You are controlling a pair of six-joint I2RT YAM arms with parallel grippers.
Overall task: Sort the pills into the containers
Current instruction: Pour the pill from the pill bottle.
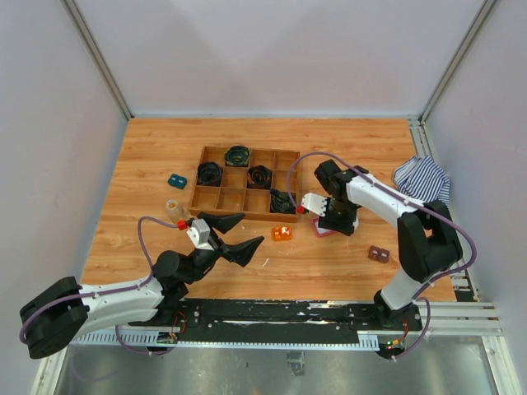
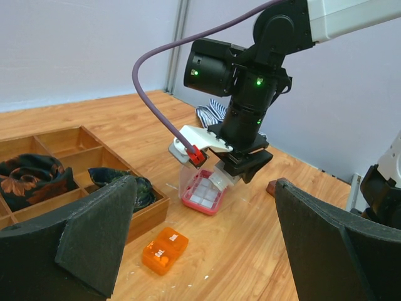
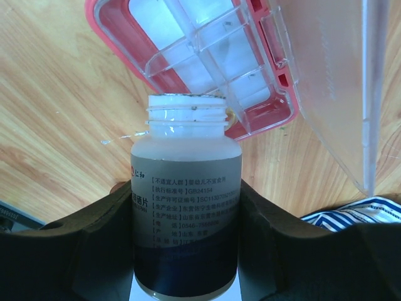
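My right gripper (image 3: 186, 210) is shut on a small bottle (image 3: 186, 188) with a dark lower half and a printed label. Its uncapped mouth is tipped toward the flat pink box (image 3: 119, 31), whose clear lid (image 3: 326, 81) stands open. The box's compartments look white, and I cannot make out single pills. In the top view the right gripper (image 1: 328, 220) hangs over the pink box (image 1: 323, 233). A small clear vial (image 1: 174, 208) stands left of the wooden tray. My left gripper (image 1: 239, 237) is open and holds nothing, with the orange pill box (image 2: 165, 250) on the table ahead of and below its fingers.
A wooden compartment tray (image 1: 216, 200) with black coils sits behind the orange box (image 1: 282, 234). A blue piece (image 1: 177, 180) lies to the tray's left, a brown piece (image 1: 379, 254) at the right front, and a striped cloth (image 1: 422, 179) at the right edge.
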